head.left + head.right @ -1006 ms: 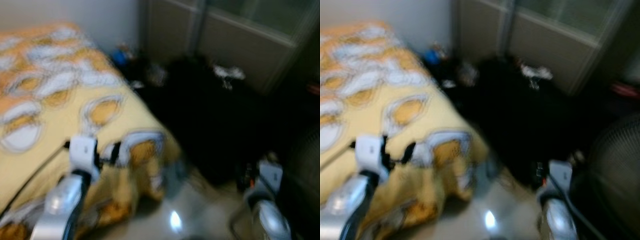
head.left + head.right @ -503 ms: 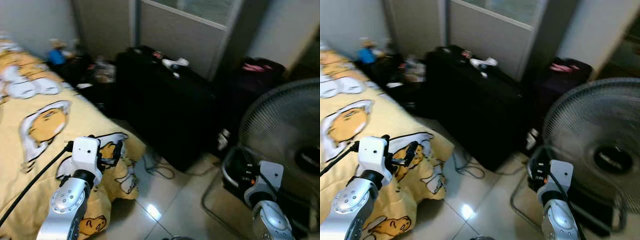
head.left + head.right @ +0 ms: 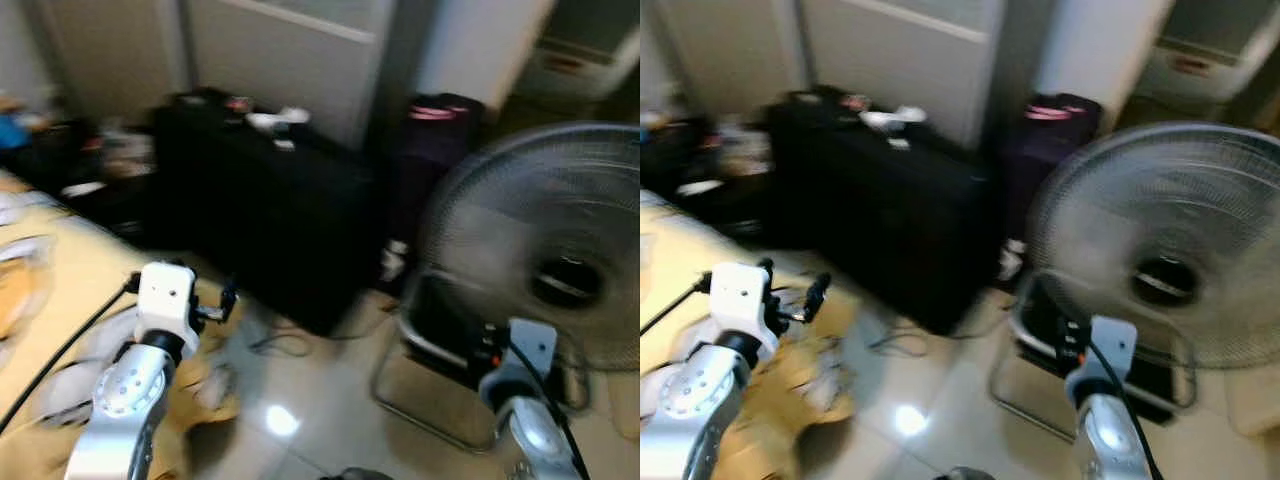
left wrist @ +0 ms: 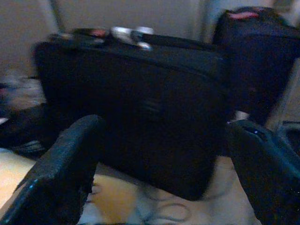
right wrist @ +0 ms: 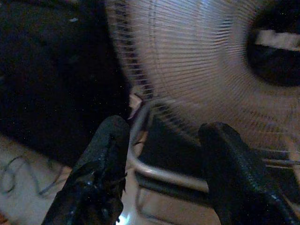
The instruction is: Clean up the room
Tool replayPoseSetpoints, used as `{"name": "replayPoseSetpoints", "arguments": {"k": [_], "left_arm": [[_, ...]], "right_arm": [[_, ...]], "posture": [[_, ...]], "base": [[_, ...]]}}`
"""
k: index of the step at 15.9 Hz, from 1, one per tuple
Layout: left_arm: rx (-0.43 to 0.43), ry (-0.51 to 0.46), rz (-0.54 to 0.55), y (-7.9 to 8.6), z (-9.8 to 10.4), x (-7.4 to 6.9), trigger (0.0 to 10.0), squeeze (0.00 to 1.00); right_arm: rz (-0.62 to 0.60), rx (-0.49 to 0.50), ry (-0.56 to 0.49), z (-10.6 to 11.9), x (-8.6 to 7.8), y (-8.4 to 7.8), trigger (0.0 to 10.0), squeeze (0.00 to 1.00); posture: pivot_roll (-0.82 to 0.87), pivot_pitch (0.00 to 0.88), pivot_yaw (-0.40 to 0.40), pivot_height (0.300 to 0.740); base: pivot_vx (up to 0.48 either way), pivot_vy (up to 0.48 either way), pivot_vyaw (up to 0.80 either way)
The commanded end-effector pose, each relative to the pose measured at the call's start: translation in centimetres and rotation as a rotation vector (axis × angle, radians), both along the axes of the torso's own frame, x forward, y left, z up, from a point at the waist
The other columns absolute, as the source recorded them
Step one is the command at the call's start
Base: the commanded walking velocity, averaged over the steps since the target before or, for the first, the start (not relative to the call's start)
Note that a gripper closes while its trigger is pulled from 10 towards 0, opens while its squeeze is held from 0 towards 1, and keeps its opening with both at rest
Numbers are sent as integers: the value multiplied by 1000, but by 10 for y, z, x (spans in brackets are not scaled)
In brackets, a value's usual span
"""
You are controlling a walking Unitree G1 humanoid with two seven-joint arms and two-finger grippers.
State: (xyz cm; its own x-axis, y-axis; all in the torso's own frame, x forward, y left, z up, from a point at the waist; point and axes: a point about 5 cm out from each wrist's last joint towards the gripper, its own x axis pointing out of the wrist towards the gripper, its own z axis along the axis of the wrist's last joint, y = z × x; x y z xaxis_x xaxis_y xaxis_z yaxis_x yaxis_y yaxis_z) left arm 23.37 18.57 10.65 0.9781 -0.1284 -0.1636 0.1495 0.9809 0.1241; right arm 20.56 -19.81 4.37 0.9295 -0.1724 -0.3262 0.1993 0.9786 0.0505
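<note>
Glossy tiled floor (image 3: 330,420) fills the lower part of a blurred bedroom scene. Left gripper (image 4: 164,164) is held out over the yellow bedspread's (image 3: 50,330) edge, its 2 black fingers (image 4: 61,168) spread apart and holding nothing, aimed at the black suitcase (image 4: 140,103). Small pale items (image 3: 275,120) lie on the suitcase's top edge. Right gripper (image 5: 164,173) hangs low with fingers (image 5: 103,164) parted and empty, facing the standing fan (image 3: 540,240) and its metal base frame (image 3: 420,400). A loose cable (image 3: 280,345) lies on the floor beside the suitcase. A dark bag with a pink top (image 3: 435,125) stands between suitcase and fan.
</note>
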Motion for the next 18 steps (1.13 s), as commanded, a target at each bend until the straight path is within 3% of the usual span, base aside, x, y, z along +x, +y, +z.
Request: {"name": "replayPoseSetpoints", "arguments": {"k": [1,6,9,11,18], "left_arm": [[3,2,-18,-2,-1,0,10000,169],[23,15,-21,1,-2,3,10000,161],[-1,-10,9,2,-1,4,10000,149],[34,-17,42,3,-3,1,10000,141],[34,-17,42,3,-3,1,10000,141]], "right_arm": [[-21,-19,-17,4,-2,-4,10000,0],[-18,-28,-20,6,-3,-3,10000,0],[13,-54,-70,13,2,-3,10000,0],[31,-87,-66,15,5,-8,10000,0],[31,-87,-66,15,5,-8,10000,0]], "posture": [[-56,0,-35,740],[-64,0,-24,740],[-77,0,-19,740],[-76,0,-28,740],[-76,0,-28,740]], "base": [[0,-405,-788],[0,-227,-786],[0,0,0],[0,0,0],[0,0,0]]}}
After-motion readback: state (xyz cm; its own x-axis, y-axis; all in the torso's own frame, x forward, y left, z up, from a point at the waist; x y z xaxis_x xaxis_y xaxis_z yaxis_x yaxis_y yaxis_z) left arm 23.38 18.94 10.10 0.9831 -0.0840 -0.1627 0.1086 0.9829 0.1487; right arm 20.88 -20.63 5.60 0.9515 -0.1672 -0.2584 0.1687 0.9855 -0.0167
